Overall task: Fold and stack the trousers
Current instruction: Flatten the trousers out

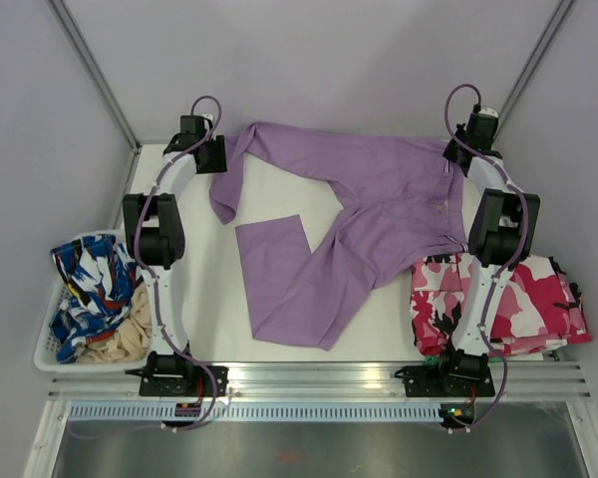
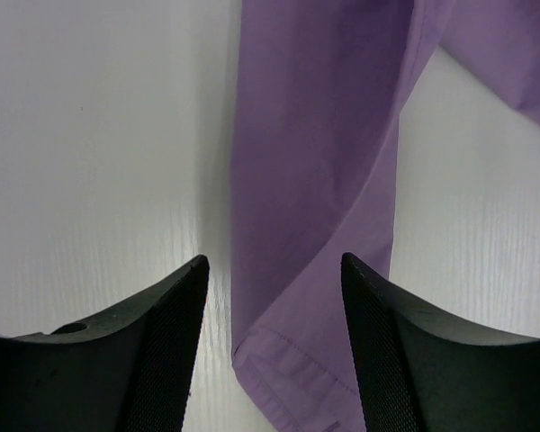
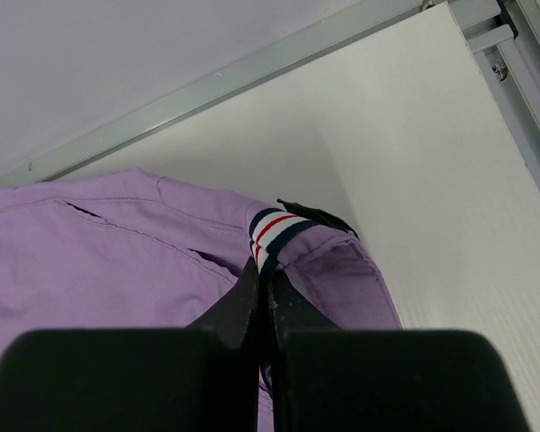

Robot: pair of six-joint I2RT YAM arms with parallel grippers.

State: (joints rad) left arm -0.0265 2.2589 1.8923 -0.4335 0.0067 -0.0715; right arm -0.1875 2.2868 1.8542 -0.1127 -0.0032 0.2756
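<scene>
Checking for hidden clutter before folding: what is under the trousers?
The white table shows around the trousers, so they seem to rest on it. Anything directly beneath the cloth is covered.

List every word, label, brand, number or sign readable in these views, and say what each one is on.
No text is readable in any view.
striped tab at the waistband of the trousers: navy, white and red stripes only, no letters.
small coloured patches at the arm bases in the top view: too small to read.
</scene>
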